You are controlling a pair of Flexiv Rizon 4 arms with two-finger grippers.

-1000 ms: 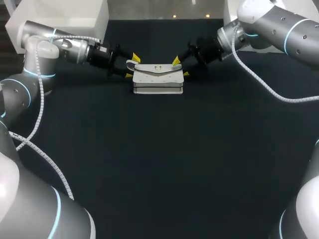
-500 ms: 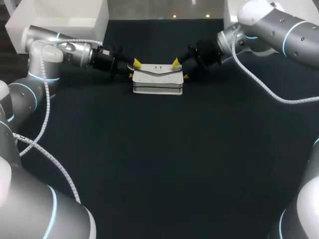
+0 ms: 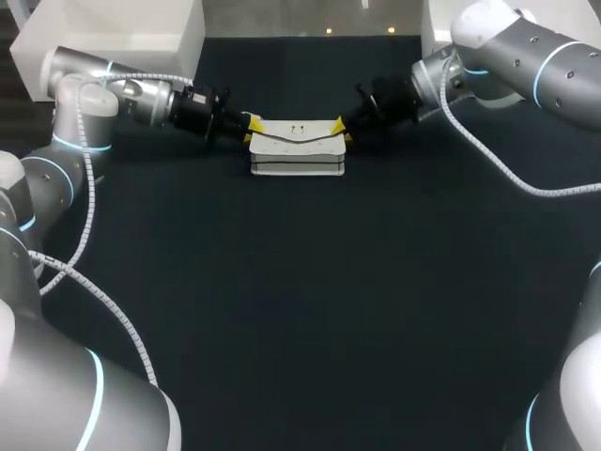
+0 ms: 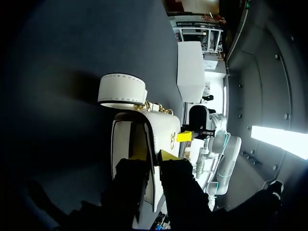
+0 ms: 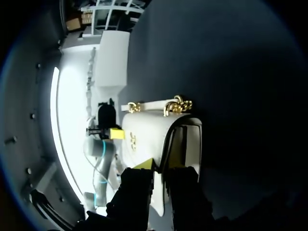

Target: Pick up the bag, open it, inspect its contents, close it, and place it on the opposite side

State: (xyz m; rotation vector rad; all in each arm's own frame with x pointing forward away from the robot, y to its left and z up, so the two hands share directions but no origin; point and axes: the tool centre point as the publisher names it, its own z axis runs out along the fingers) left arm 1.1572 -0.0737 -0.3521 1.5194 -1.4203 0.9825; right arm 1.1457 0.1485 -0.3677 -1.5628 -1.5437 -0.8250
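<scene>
Both grippers have closed in on the bag since a second ago; their yellow tips were spread wide off its ends, now they sit tight at its top corners. The white bag (image 3: 298, 150) lies on the black table (image 3: 300, 310), directly between the two grippers. My left gripper (image 3: 247, 126) is at the bag's left end, clenched on the edge of the flap (image 4: 161, 130), one finger on each face. My right gripper (image 3: 342, 129) is at the bag's right end, pinching the same flap there. The flap is slightly lifted off the bag body. The white strap (image 4: 121, 90) and gold chain (image 5: 178, 103) lie just behind the bag.
</scene>
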